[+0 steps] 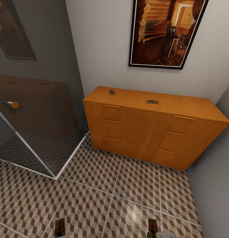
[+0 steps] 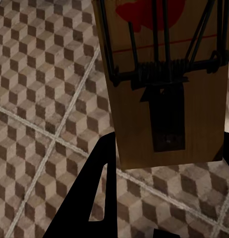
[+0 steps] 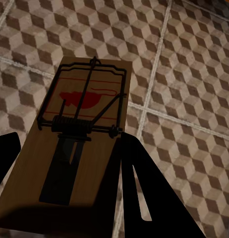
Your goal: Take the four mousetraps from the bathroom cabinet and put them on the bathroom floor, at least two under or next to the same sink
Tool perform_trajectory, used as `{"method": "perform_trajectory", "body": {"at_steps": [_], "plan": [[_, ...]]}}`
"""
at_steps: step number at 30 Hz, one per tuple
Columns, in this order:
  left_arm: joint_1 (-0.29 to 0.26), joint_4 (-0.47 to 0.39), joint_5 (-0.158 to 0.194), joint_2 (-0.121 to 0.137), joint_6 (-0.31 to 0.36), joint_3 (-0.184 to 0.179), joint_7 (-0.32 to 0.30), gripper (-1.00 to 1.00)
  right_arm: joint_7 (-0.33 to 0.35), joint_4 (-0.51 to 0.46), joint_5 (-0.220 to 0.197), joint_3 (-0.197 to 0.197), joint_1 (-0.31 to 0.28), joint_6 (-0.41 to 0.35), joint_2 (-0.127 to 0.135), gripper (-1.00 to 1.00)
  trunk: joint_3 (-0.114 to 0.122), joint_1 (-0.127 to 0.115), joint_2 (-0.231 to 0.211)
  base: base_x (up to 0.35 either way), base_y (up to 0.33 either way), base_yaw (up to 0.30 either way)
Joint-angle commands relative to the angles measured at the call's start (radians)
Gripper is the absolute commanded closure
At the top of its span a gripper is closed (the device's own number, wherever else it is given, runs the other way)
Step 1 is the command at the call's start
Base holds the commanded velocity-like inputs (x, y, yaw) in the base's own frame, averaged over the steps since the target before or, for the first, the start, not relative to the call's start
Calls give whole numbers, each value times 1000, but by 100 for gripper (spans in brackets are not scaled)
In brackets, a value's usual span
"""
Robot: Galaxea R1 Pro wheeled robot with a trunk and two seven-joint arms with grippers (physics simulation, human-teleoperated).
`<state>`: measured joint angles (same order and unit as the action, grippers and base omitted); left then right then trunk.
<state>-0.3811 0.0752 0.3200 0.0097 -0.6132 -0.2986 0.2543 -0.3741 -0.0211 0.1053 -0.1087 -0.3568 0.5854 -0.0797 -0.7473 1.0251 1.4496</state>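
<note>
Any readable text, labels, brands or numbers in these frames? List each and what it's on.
None readable.
Mousetrap in the left claw: red mark and a thin red line, no letters.
Mousetrap in the right claw: red shape inside a red outline, no words.
Two mousetraps on the cabinet top: too small to tell any print.
Framed picture above the cabinet: a log interior, no caption.

Two mousetraps [image 1: 112,92] [image 1: 152,101] lie on the orange cabinet [image 1: 180,107] top.

Each hand shows flat, matte black fingers [image 2: 97,198] with angular, wedge-like outlines [image 3: 144,193]; a pale grey rounded body part [image 1: 165,235] shows too.
</note>
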Motion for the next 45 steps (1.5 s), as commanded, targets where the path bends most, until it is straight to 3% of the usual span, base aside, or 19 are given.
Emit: {"method": "perform_trajectory", "body": {"at_steps": [1, 45], "plan": [[-1, 3, 0, -1, -3, -8, 8, 100, -5, 1, 7, -3, -1, 1, 0, 100, -1, 0, 0, 0, 0, 0], [-1, 3, 0, -1, -3, -8, 8, 100, -5, 1, 7, -3, -1, 1, 0, 100, -1, 0, 0, 0, 0, 0]]}}
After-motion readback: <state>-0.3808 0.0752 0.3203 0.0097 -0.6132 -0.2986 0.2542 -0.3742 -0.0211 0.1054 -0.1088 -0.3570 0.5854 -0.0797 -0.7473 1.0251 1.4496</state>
